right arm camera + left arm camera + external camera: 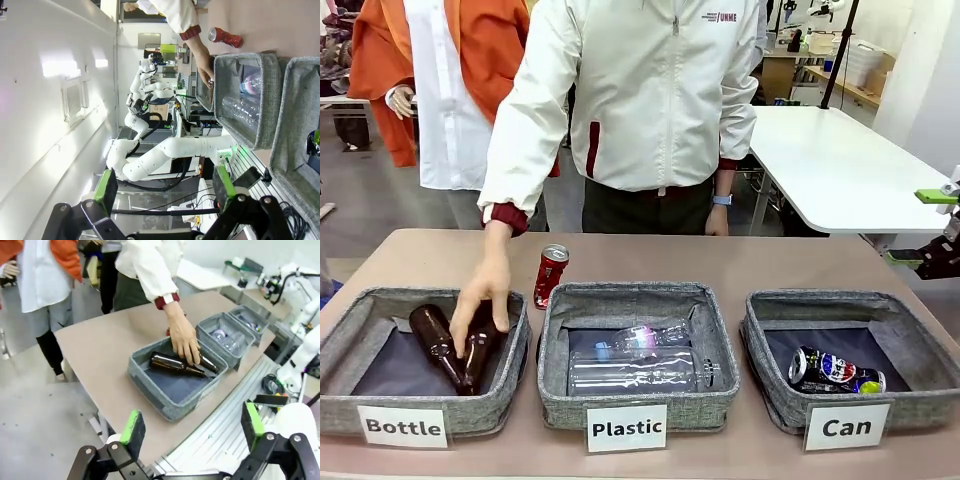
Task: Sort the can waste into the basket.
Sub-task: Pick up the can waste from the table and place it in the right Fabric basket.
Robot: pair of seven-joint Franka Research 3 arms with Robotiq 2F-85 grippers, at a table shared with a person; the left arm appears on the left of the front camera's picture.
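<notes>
Basket (772, 398) with dark can (835, 370); red can (551, 275) perhaps tilted

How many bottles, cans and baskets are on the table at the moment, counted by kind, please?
Brown glass bottles: 2
Clear plastic bottles: 2
Crushed cans: 2 (red can on the table, dark can in the Can basket)
Grey baskets: 3
Total: 9

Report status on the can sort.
Left gripper, right gripper open, empty. Dark can in Can basket; red can on table, outside. Person's hand on bottles in Bottle basket, beside red can.
</notes>
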